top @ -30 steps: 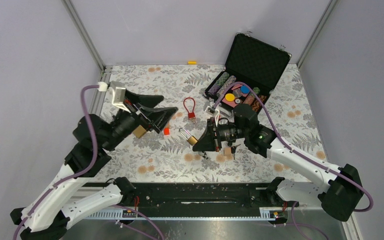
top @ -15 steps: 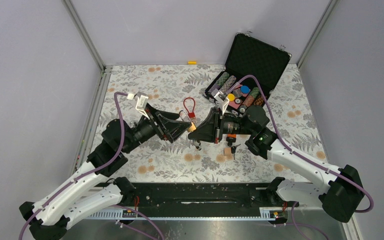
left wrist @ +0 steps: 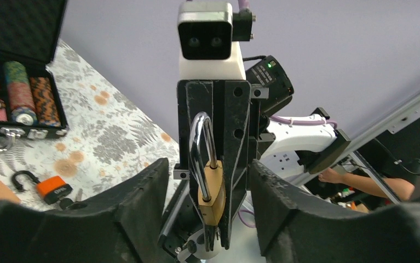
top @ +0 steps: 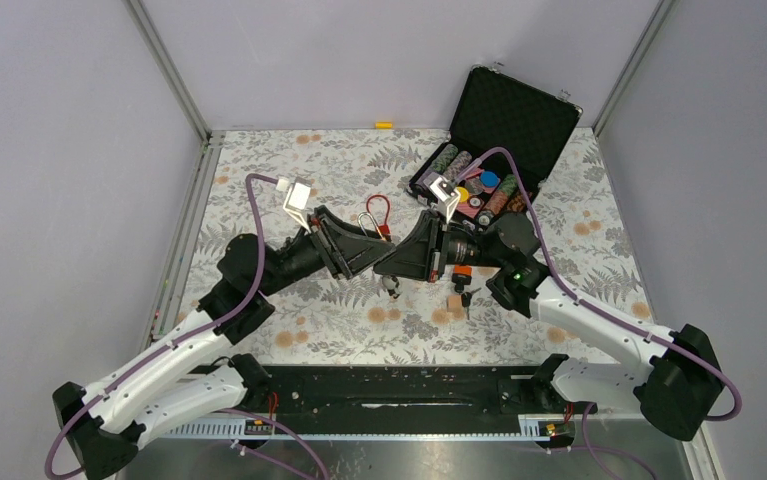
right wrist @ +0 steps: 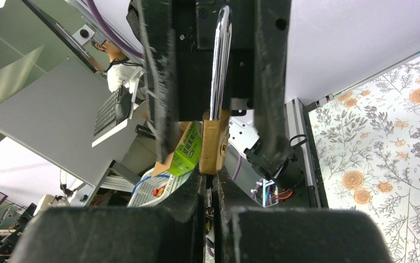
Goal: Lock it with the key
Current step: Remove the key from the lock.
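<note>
Brass padlock (left wrist: 210, 193) pinched by its key in right gripper (right wrist: 209, 183), shackle (right wrist: 221, 60) untouched between spread fingers of left gripper (left wrist: 208, 167); red cable lock (top: 378, 213), orange padlock (left wrist: 54, 188), poker-chip case (top: 512, 120) nearby.

Bright even light; soft shadows; glare on padlock (left wrist: 211, 187) shackle.

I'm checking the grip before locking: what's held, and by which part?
The right gripper is shut on the key in the brass padlock, with the shackle free. The left gripper stands open around it, holding nothing.

Case (top: 504, 125): upper right, on counter (top: 259, 170). Chips (top: 456, 165): in case. Padlock (left wrist: 210, 192): frame centre. Cable lock (top: 377, 208): just above it.
</note>
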Robot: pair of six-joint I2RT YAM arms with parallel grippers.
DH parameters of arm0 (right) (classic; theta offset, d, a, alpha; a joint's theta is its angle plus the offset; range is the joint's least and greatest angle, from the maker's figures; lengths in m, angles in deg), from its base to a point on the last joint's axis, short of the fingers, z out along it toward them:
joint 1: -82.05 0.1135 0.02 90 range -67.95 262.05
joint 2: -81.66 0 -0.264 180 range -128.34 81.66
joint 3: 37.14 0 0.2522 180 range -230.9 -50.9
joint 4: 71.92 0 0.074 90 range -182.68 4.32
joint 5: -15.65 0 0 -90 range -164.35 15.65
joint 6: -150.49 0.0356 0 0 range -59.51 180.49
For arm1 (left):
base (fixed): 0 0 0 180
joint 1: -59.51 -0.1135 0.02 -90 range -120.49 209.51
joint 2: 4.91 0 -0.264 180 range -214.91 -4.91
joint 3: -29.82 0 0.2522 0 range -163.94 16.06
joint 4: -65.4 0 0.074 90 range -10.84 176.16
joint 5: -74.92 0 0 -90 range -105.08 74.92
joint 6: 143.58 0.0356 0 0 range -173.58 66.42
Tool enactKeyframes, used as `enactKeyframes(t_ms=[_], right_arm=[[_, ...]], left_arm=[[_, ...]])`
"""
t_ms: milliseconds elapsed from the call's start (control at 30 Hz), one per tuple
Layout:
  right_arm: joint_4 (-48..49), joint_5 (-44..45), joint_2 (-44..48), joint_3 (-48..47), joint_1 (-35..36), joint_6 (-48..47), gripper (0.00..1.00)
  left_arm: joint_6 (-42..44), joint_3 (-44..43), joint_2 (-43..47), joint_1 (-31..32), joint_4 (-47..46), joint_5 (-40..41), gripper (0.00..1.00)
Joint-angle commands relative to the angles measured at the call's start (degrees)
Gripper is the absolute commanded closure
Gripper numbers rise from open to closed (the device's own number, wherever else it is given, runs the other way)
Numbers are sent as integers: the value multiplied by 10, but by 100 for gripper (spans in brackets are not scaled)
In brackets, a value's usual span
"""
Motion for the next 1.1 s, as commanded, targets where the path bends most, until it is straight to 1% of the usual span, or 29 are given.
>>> enactKeyframes(t_ms=[0,67,100,133,233,267,300,333,367,433,500,600,733,867,933,1067], right_arm=[[53,12,1,-6,1,16,100],[44,12,2,-4,2,12,100],[36,13,2,-2,1,7,100],[27,12,2,0,2,-1,100],[-44,9,8,4,2,-65,100],[-69,-9,11,3,2,-95,99],[-92,-25,14,2,1,-119,90],[-115,-25,21,3,1,-141,78],[-137,-21,28,3,1,-157,68],[-146,-13,41,6,2,-166,48],[-133,2,52,11,1,-162,37],[-109,26,62,13,2,-155,27],[-98,54,61,4,1,-164,19],[-91,72,49,-16,1,-170,18],[-81,75,39,-27,1,-165,20],[-39,72,22,-35,1,-142,29]], left_arm=[[-18,1,-2,-3,-62,-28,67],[-15,-1,2,-3,-60,-23,85],[-15,-4,3,-3,-56,-20,96],[-13,-6,4,-3,-53,-15,100],[-9,-13,10,-3,-47,-1,100],[-5,-18,13,-3,-38,10,100],[1,-22,17,-3,-27,20,100],[9,-28,20,-3,-18,28,100],[16,-32,21,-3,-12,30,100],[30,-43,21,-3,-2,27,100],[37,-51,16,-3,7,21,100],[45,-57,8,-3,14,13,100],[62,-72,1,-3,33,3,100],[78,-87,-5,-4,45,-14,100],[84,-92,-6,-4,47,-18,100],[90,-97,-8,-4,50,-25,100]])
